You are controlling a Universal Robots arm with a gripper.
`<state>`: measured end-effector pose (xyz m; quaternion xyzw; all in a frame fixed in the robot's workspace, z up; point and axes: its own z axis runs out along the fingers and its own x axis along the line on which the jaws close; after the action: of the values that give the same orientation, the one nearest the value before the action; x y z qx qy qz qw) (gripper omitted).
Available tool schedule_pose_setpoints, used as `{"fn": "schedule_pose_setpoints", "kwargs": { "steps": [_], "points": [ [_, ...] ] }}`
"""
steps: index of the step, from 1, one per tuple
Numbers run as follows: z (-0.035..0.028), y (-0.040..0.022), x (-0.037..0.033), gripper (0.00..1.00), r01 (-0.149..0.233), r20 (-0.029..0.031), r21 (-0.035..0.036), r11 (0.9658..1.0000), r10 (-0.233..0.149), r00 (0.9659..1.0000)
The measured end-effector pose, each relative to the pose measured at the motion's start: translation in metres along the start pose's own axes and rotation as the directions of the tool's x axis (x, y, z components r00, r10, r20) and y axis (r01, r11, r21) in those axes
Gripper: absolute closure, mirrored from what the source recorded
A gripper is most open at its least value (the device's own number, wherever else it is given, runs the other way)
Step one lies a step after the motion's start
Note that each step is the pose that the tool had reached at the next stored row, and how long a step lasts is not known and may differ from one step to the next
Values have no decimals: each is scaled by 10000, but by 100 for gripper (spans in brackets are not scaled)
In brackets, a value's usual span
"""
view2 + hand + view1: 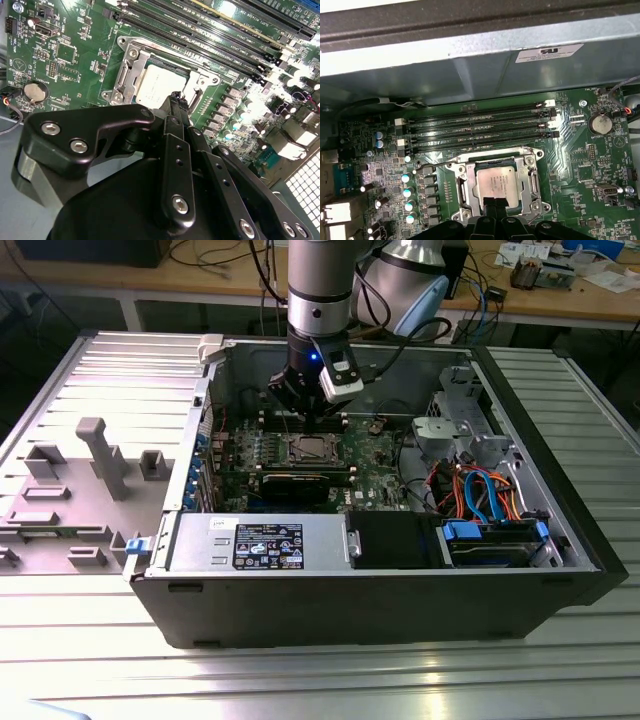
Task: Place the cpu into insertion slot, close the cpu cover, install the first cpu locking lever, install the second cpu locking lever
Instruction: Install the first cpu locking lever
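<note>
The cpu (497, 184) (156, 84) lies flat in the insertion slot (308, 448) on the green motherboard, its silver-grey top showing. The cpu cover (465, 183) (201, 78) lies down over it as a silver frame around the chip. A thin wire locking lever (436, 163) sticks out away from a corner of the socket; it is not latched. My gripper (177, 98) (495, 202) (300, 412) hovers just above one edge of the socket, black fingers pressed together, holding nothing.
Long black memory slots (475, 132) run beside the socket. A coin battery (600, 124) sits on the board. The grey case wall (480, 65) rises close behind. A drive cage with blue and orange cables (480, 495) and a power supply (265, 545) fill the case front.
</note>
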<state>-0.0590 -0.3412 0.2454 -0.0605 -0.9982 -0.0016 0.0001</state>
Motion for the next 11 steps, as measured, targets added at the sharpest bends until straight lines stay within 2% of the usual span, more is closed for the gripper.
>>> {"fn": "schedule_pose_setpoints", "kwargs": {
  "steps": [8,11],
  "points": [
    [0,-3,15,89,29,-2,-12,10000,-29,10000],
    [0,-4,28,89,266,-2,-16,9996,-266,9996]
  ]
}}
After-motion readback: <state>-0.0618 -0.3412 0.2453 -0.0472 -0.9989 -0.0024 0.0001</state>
